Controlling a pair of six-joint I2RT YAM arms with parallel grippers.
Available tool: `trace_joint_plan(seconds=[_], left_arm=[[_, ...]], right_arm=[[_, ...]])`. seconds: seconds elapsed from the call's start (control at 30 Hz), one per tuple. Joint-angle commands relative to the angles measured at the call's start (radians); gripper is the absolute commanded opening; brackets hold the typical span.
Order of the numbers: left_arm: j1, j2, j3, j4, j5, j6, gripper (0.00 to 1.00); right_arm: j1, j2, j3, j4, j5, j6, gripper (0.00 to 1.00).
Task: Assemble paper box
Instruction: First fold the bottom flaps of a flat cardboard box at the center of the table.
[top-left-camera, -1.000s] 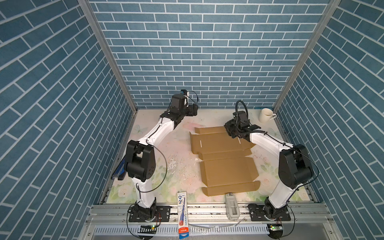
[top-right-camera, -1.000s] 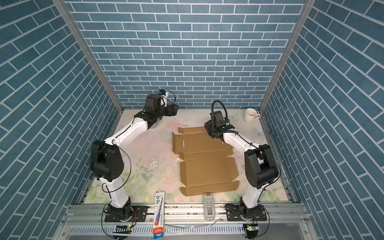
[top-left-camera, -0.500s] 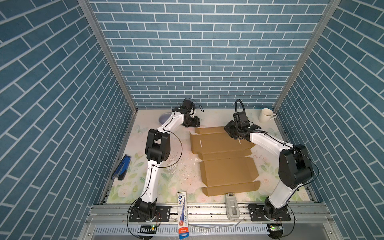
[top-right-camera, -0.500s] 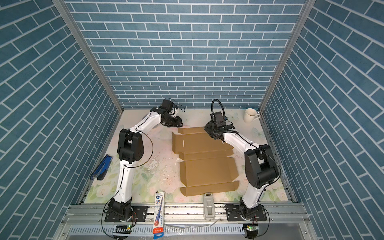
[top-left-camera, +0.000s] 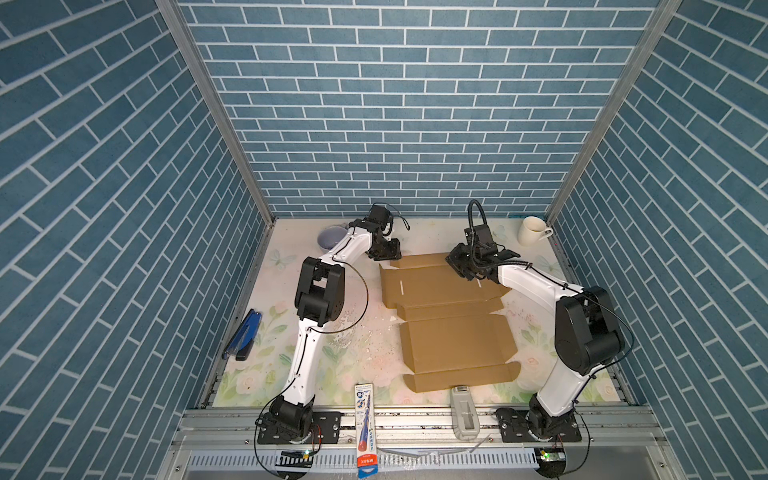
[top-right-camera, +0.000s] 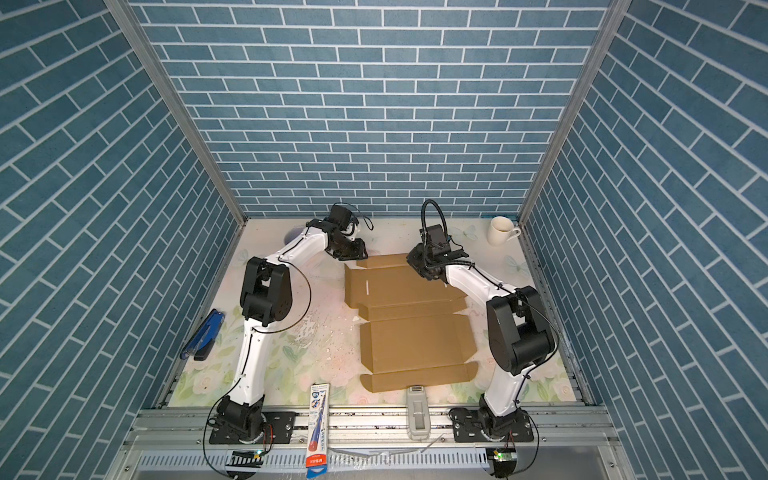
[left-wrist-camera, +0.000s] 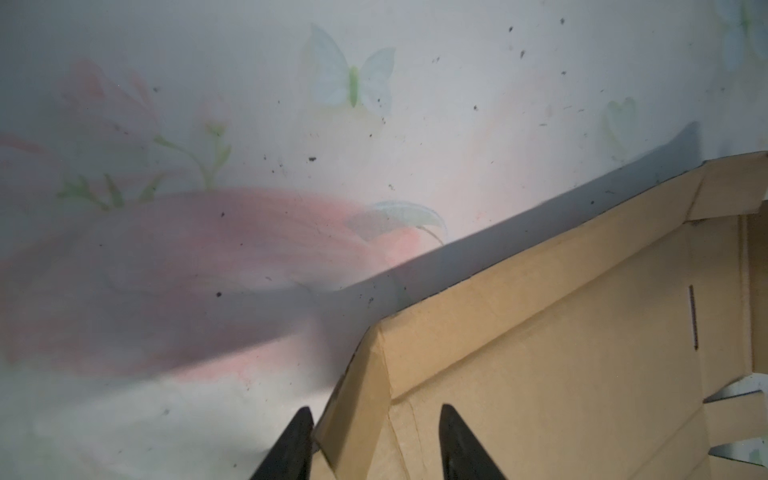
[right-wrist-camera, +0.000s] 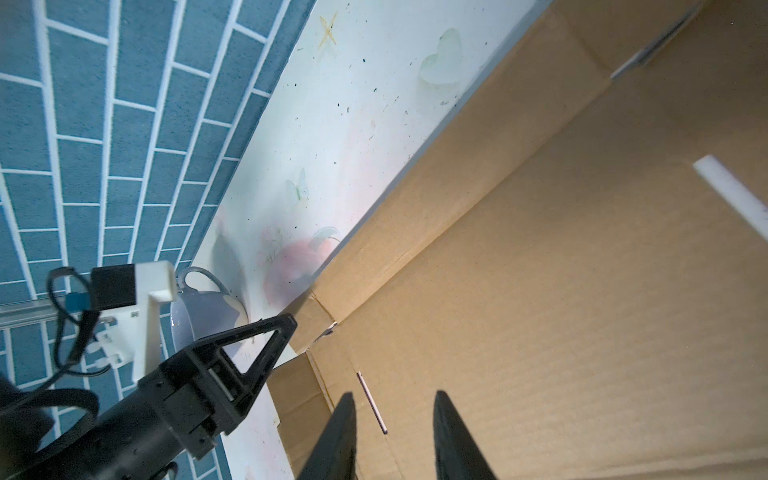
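Note:
The paper box (top-left-camera: 453, 345) (top-right-camera: 415, 345) is a flat brown die-cut cardboard sheet lying on the flowered table. My left gripper (top-left-camera: 388, 251) (top-right-camera: 353, 252) is low at its far left corner. In the left wrist view a small corner flap (left-wrist-camera: 361, 386) stands up between the open left gripper (left-wrist-camera: 376, 408); one finger is almost against it. My right gripper (top-left-camera: 463, 270) (top-right-camera: 422, 268) sits over the sheet's far right part. In the right wrist view the right gripper (right-wrist-camera: 394, 394) is open over bare cardboard near a slit (right-wrist-camera: 372, 401), holding nothing.
A lavender cup (top-left-camera: 330, 241) stands to the left of the left gripper and a white mug (top-left-camera: 532, 230) in the far right corner. A blue stapler (top-left-camera: 243, 334) lies at the left wall. A pen pack (top-left-camera: 365, 419) and a grey device (top-left-camera: 463, 411) lie on the front rail.
My left arm has swung from the back wall down to the sheet's far left corner, and its jaws have narrowed around the flap. The right arm has not moved.

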Motion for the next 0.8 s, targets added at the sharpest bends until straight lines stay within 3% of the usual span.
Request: trace_joint_plan(seconds=[0.0,0.13,0.4,0.6,0.77], left_arm=[[-0.007,0.035,0.022,-0.001,-0.004,-0.014,0.47],[-0.009,0.044,0.019,0.008,-0.011,-0.018,0.41],[-0.008,-0.001,-0.070,0.138,0.000,-0.065,0.00],[-0.010,-0.098,-0.196,0.273,-0.004,-0.091,0.00],[-0.018,-0.265,-0.420,0.499,-0.057,-0.098,0.00]], right_arm=[[-0.003,0.013,-0.028,0.009,-0.005,-0.016,0.33],[-0.003,0.013,-0.026,0.013,-0.008,-0.014,0.33],[-0.003,0.021,-0.028,0.014,-0.010,-0.011,0.32],[-0.003,0.033,-0.003,0.006,-0.023,-0.002,0.33],[-0.007,0.032,0.028,-0.012,-0.041,0.028,0.43]])
